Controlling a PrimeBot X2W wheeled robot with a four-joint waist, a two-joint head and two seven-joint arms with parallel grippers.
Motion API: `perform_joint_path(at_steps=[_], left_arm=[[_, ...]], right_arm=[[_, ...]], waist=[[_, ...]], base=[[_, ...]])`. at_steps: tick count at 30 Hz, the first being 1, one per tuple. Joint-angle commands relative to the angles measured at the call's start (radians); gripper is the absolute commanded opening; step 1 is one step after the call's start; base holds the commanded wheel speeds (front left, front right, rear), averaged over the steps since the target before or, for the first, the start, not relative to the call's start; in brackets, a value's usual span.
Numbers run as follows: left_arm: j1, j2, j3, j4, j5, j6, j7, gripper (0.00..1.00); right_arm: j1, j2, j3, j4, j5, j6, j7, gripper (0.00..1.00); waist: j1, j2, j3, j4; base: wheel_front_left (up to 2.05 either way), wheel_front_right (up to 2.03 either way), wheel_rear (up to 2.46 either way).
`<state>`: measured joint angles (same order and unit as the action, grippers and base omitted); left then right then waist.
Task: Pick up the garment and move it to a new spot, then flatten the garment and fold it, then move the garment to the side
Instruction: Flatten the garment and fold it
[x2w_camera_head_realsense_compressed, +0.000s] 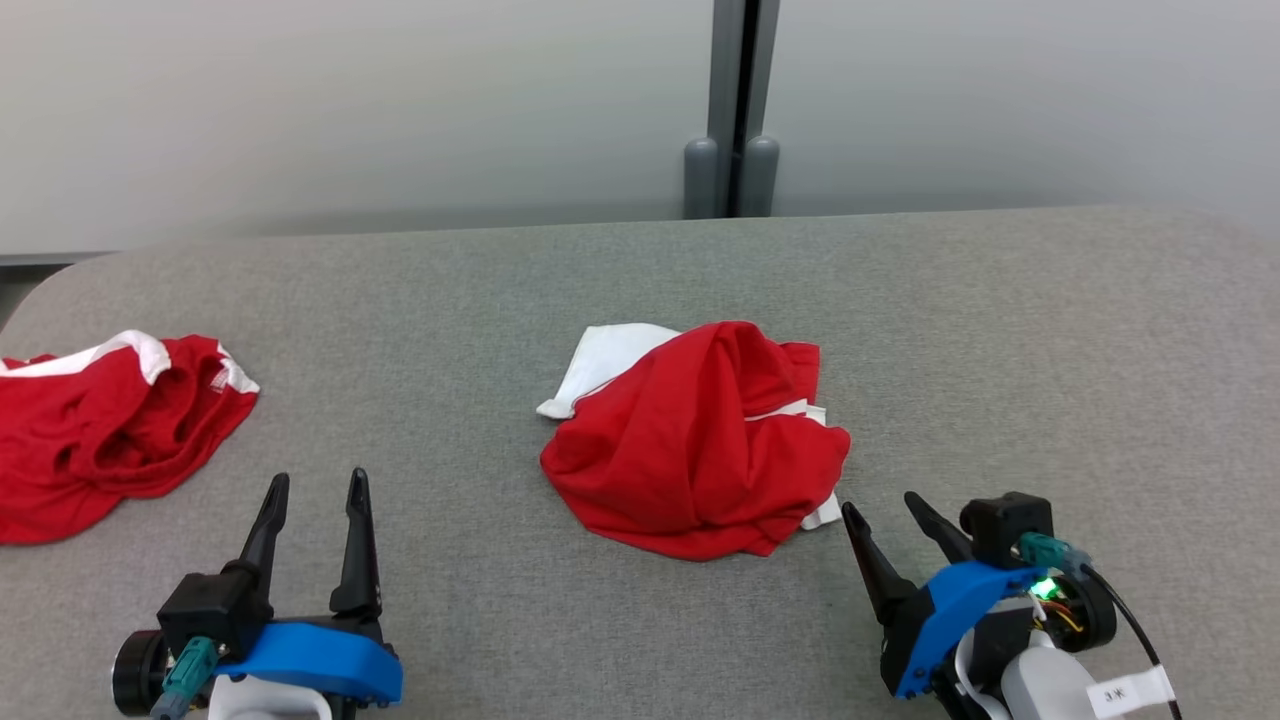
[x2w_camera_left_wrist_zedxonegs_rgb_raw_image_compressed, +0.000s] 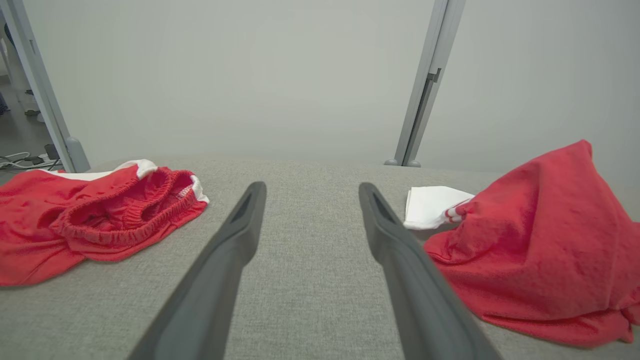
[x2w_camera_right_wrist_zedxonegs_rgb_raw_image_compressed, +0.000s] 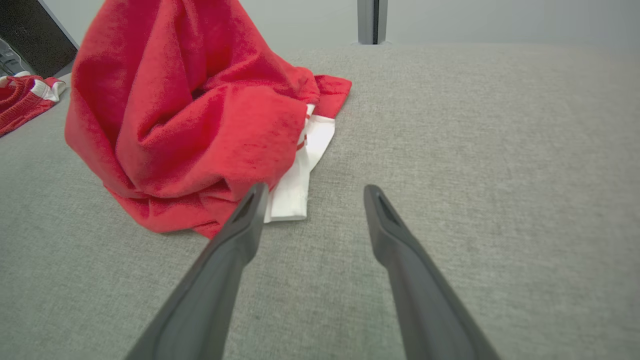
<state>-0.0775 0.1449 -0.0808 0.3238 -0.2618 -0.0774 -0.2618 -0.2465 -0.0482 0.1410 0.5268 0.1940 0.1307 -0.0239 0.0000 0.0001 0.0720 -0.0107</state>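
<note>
Near the middle of the bench (x2w_camera_head_realsense_compressed: 1000, 330) lies the garment (x2w_camera_head_realsense_compressed: 700, 440), a crumpled red heap with white cloth poking out at its far-left and near-right sides. A pinch from here would probably catch only the loose white flap or one outer layer, so the heap could trail or slip free on lifting. A low approach might also nip the bench's cloth cover. The second red garment (x2w_camera_head_realsense_compressed: 100, 430) at the left edge could be taken by mistake.

The right gripper (x2w_camera_head_realsense_compressed: 880, 503), fingers spread and empty, sits just beside the heap's near-right corner, one fingertip seemingly almost at the white flap. The left gripper (x2w_camera_head_realsense_compressed: 318, 477), also spread and empty, is well apart, toward the bench's left side.
</note>
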Motion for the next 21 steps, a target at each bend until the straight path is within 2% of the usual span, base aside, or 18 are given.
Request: perform_joint_path(at_steps=[1,4,11,12,13,14,15,21], left_arm=[[-0.018,-0.002,-0.006,0.003,0.008,-0.002,-0.005,1.00],[-0.043,-0.003,-0.015,-0.002,0.004,-0.012,-0.005,1.00],[-0.072,0.003,-0.033,-0.010,0.005,-0.023,-0.005,1.00],[-0.073,0.003,-0.036,-0.010,0.006,-0.023,-0.005,1.00],[-0.072,0.003,-0.037,-0.010,0.007,-0.024,-0.005,1.00],[-0.070,0.002,-0.038,-0.010,0.008,-0.024,-0.005,1.00],[-0.067,0.001,-0.039,-0.010,0.009,-0.022,-0.005,1.00],[-0.047,-0.004,-0.038,0.000,0.005,-0.019,-0.005,1.00]], right_arm=[[-0.029,-0.004,0.008,0.031,0.013,0.000,0.002,1.00],[-0.110,-0.004,0.037,0.152,0.022,0.000,-0.006,1.00],[-0.205,-0.004,0.034,0.340,0.018,0.000,-0.015,1.00],[-0.211,-0.004,0.034,0.361,0.024,0.000,-0.016,0.92],[-0.218,-0.004,0.037,0.379,0.028,0.000,-0.020,0.38],[-0.222,-0.004,0.042,0.392,0.030,0.000,-0.028,0.13],[-0.227,-0.004,0.046,0.403,0.034,0.000,-0.033,0.00],[-0.253,-0.004,0.029,0.374,0.052,0.000,-0.138,0.00]], waist=[[0.0000,-0.0001,0.013,0.014],[0.0000,-0.0001,0.032,0.038],[0.0000,-0.0001,0.054,0.080],[0.0000,-0.0001,0.055,0.085],[0.0000,-0.0001,0.055,0.088],[0.0000,-0.0001,0.055,0.090],[0.0000,-0.0001,0.055,0.092],[0.0000,-0.0001,0.031,0.094]], base=[[0.00,0.00,0.00],[0.00,0.00,0.00],[0.00,0.00,0.00],[0.00,0.00,0.00],[0.00,0.00,0.00],[0.00,0.00,0.00],[0.00,0.00,0.00],[0.00,0.00,0.00]])
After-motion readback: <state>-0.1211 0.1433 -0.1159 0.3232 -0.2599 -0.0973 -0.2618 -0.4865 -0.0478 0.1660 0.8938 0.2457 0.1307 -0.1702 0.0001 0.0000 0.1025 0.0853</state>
